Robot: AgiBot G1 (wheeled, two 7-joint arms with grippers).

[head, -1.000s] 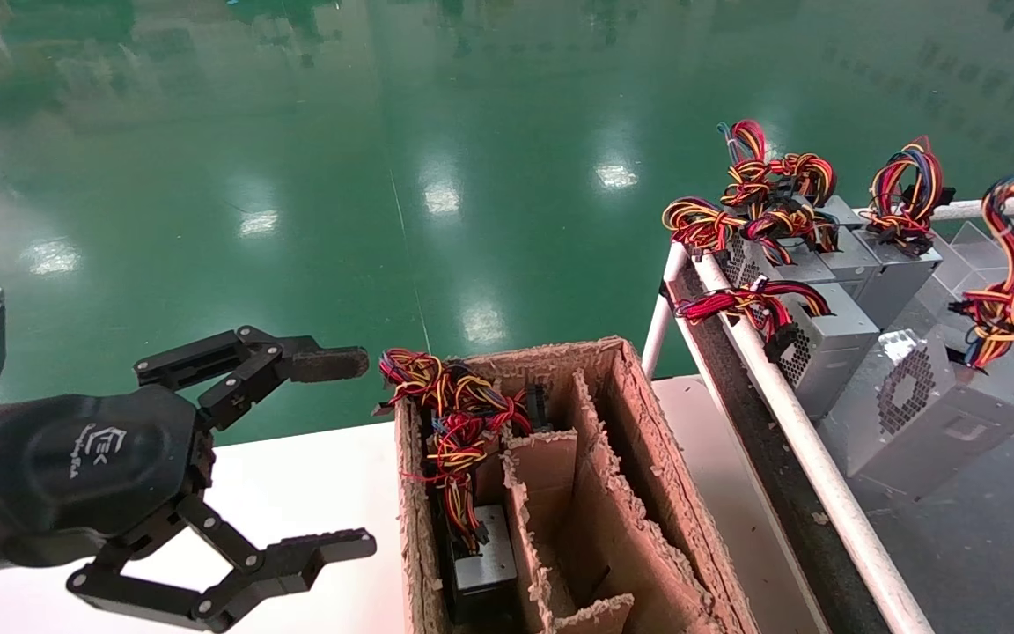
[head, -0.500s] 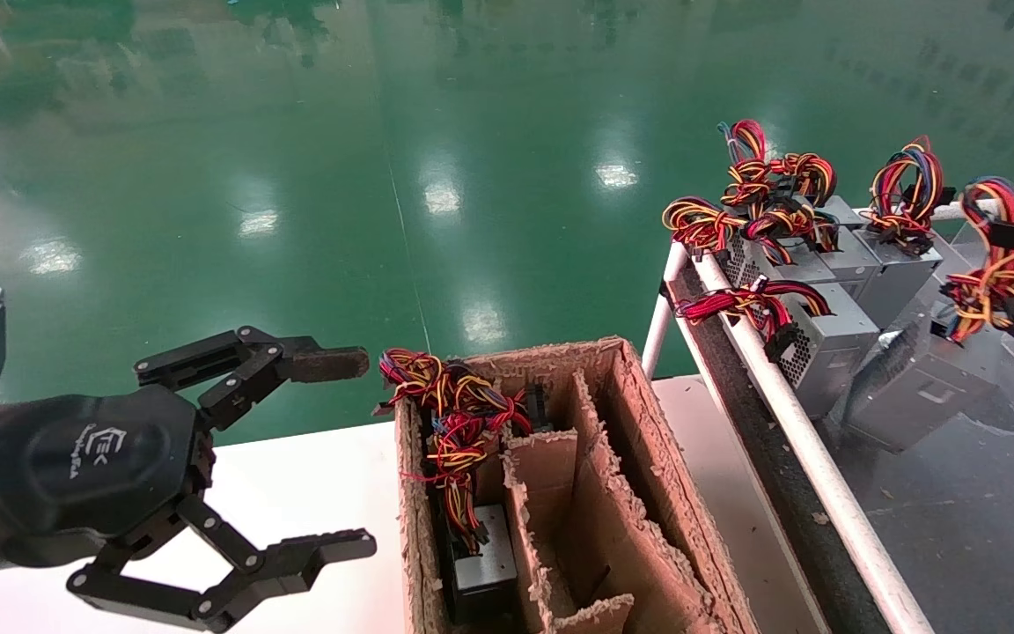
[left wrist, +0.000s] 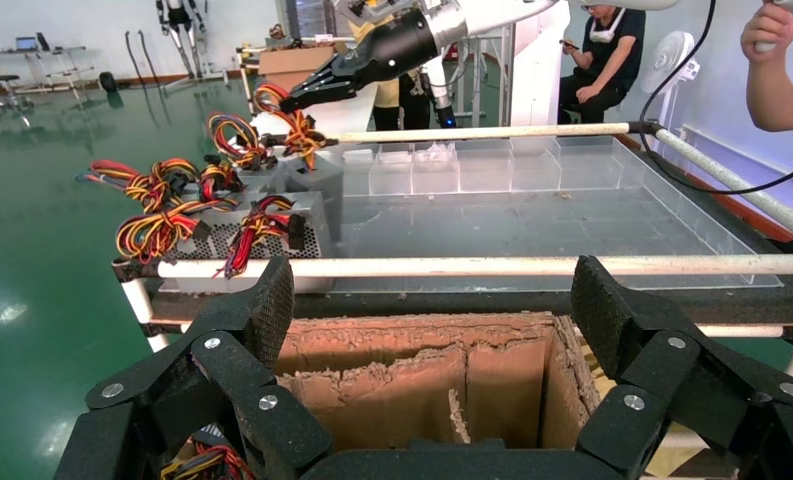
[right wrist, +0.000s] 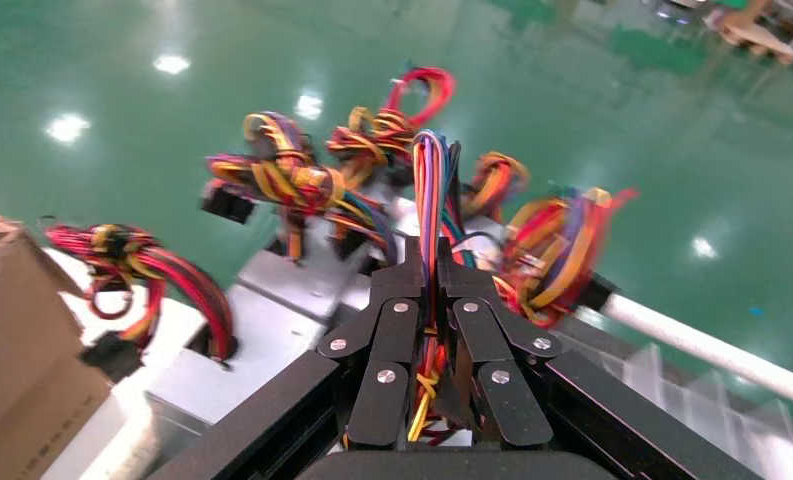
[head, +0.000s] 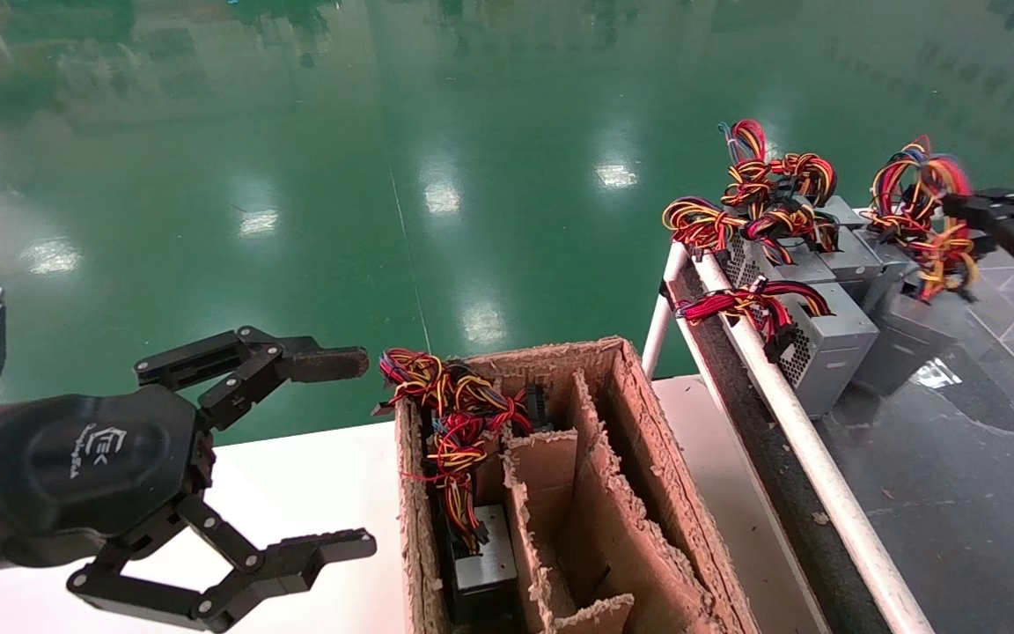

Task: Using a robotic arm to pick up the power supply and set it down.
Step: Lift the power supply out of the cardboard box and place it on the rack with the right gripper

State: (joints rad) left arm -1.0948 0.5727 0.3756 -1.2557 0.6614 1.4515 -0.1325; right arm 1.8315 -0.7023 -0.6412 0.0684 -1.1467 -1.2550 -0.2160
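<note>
A: What is the power supply (head: 907, 330) made of, and where is it?

B: A grey metal box with flat faces, hanging under the right hand (head: 969, 220) by its wire bundle (head: 934, 224), a loop of red, yellow, orange and blue strands. The hand is pinched shut on those wires. The box hangs tilted, just beside the other grey boxes (head: 828, 339) lined up along the tray's far end.

A: What does the wrist camera add?

B: From the right wrist, the two black fingers (right wrist: 402, 290) stand pressed together with the strands (right wrist: 430, 185) rising straight up between them, purple and blue among the red. The box itself is hidden under the hand there. Ahead of the hand lie more looped bundles (right wrist: 282, 180) on pale metal lids.

A: And the left hand?

B: The left hand (head: 331, 453) is spread wide, black linkage bars with silver rivets, one pad (head: 324, 363) brownish and worn. It hovers over the white surface (head: 296, 493), just beside a ragged cardboard box (head: 613, 440) with torn, fibrous dividers. Its own camera looks between its fingers (left wrist: 272, 310) down into the brown compartments, and beyond them shows the clear plastic tray (left wrist: 532, 215) with white tube rails (left wrist: 492, 267), and the right hand (left wrist: 297, 98) far off gripping the wires (left wrist: 290, 120). The head view shows a light grey unit (head: 481, 563) with tangled wires standing in the carton's compartment nearest the left hand.
</note>
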